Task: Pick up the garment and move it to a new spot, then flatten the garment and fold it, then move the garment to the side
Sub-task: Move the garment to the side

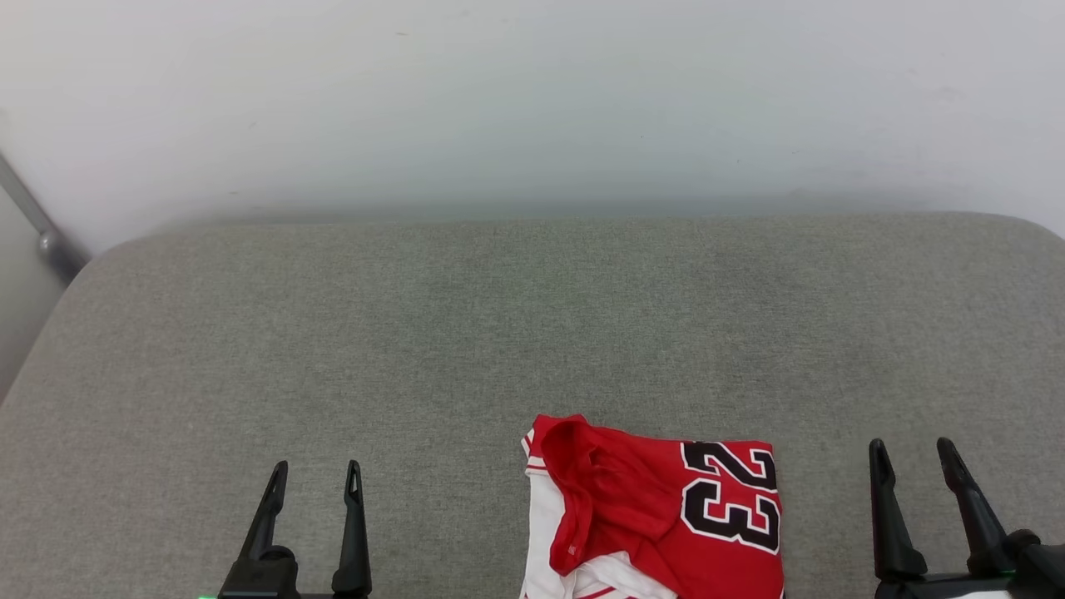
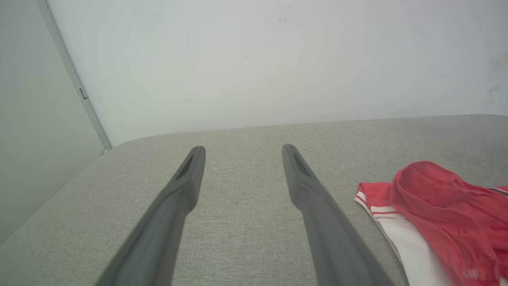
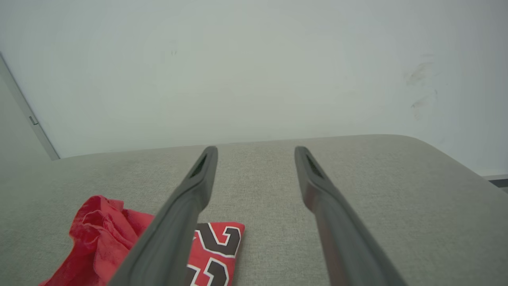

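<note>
The garment lies bunched at the near edge of the grey cushion, right of its middle, number showing. My left gripper and right gripper flank it, jaws spread and empty. I judge the pick-up is not yet begun; next I must reach inward and pinch cloth.

Grey fabric cushion against pale wall; metal strip at left corner.
</note>
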